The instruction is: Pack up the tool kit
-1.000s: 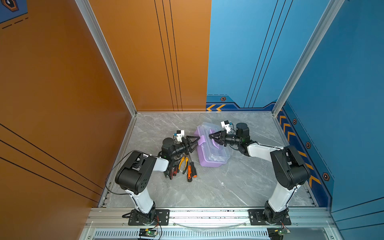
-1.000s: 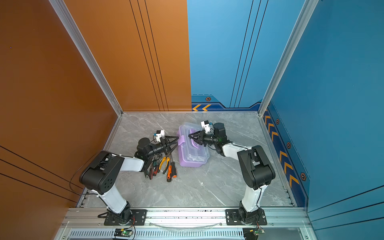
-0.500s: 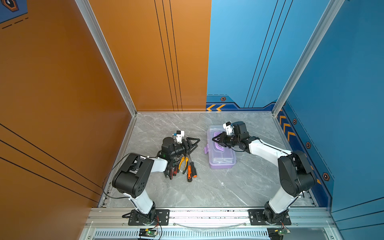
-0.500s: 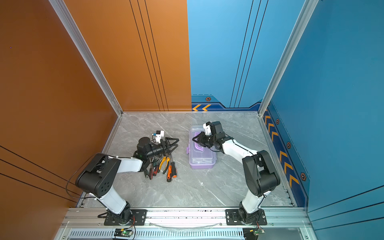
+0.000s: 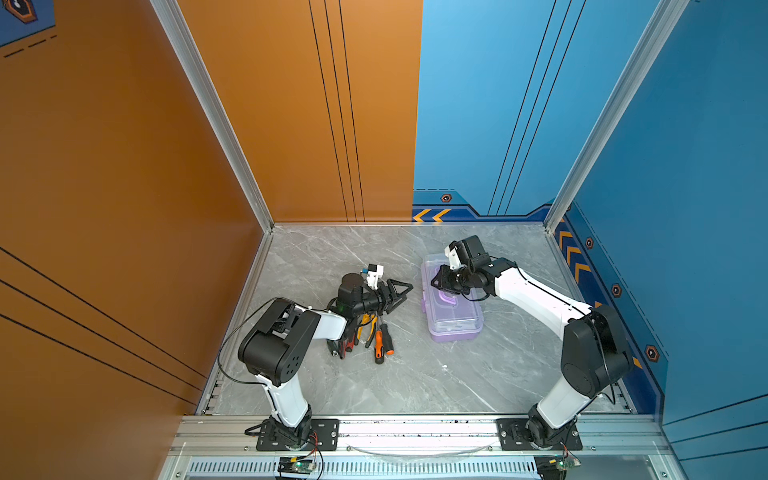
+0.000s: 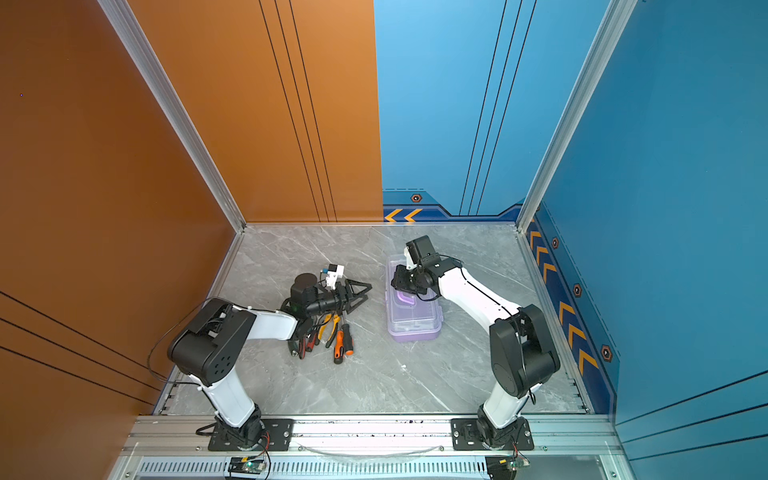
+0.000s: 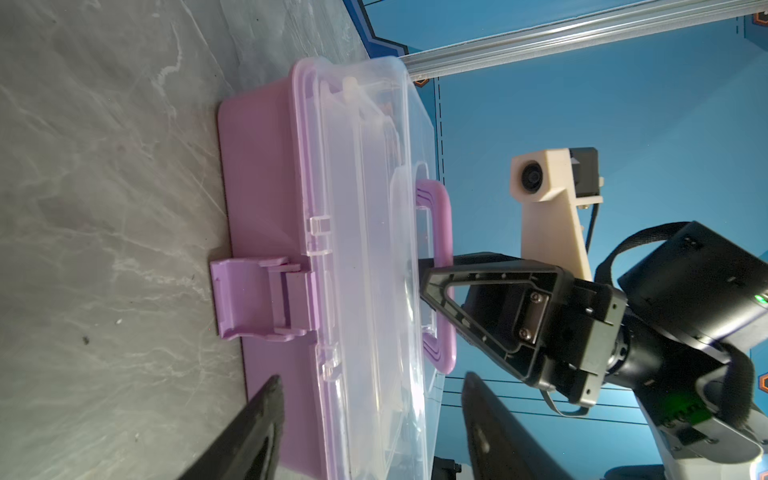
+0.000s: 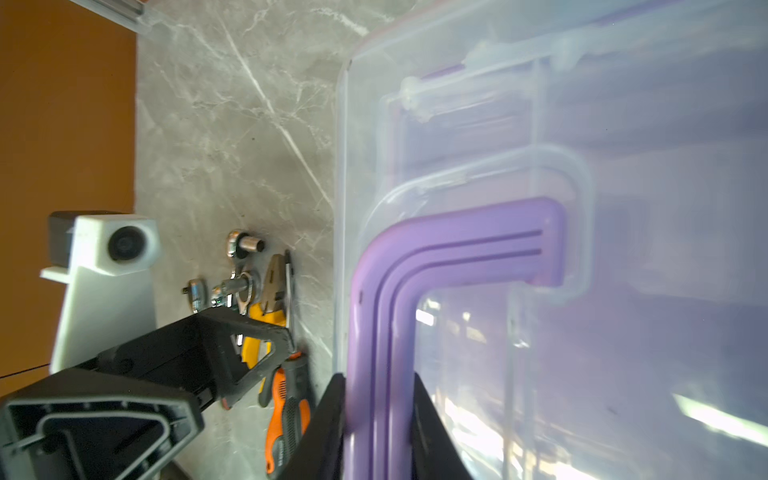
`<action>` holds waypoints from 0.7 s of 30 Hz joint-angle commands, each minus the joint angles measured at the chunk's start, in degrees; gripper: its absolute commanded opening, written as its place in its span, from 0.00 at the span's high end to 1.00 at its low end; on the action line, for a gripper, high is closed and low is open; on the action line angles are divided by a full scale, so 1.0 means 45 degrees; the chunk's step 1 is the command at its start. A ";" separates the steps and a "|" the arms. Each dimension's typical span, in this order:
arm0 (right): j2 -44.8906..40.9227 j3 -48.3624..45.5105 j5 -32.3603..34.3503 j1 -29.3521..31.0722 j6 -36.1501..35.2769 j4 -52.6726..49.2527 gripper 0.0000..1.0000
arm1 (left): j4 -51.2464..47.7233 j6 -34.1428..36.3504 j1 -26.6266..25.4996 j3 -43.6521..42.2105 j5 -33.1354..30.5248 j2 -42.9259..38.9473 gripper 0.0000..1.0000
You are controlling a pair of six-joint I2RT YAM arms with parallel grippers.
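Counts: grippers 2, case 1, tool pile 1. In pile, as far as visible: orange screwdriver 1, yellow pliers 1, red-handled screwdriver at least 1, steel ratchet wrench 1, small steel socket at least 1. Rest can't be counted.

Case look: small, rectangular, lilac base, clear lid lying down on base. 1 purple handle on lid, standing up off it. 1 lilac latch on a long side wall, flap hanging down toward table.

Where: in both top views case sits on the grey marble table, approx 2 o'clock of table centre, long axis roughly 12–6. Pile lies at 9 o'clock of case, apart from it.

R gripper is over case's 12 o'clock half, jaws clenched on the purple handle, one finger each side. L gripper is above pile's 1 o'clock edge, aimed at 3 o'clock toward case. Its jaws are spread, grasping nothing, not touching case.
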 commanded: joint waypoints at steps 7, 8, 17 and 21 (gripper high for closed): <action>0.0285 0.0200 0.2902 0.0507 -0.0989 -0.2750 0.67 | -0.0027 0.0298 -0.0138 0.0501 -0.0042 0.0334 0.32; 0.0227 0.0287 0.3299 0.0570 -0.1017 -0.2931 0.68 | -0.0027 0.0286 -0.0124 0.0511 -0.0047 0.0332 0.32; -0.0146 0.1122 0.6020 0.1112 -0.1438 -0.4230 0.84 | -0.0027 0.0240 -0.0142 0.0600 -0.0101 0.0488 0.32; -0.0272 0.1184 0.6413 0.1205 -0.1409 -0.4399 0.91 | -0.0027 0.0237 -0.0153 0.0532 -0.0138 0.0494 0.32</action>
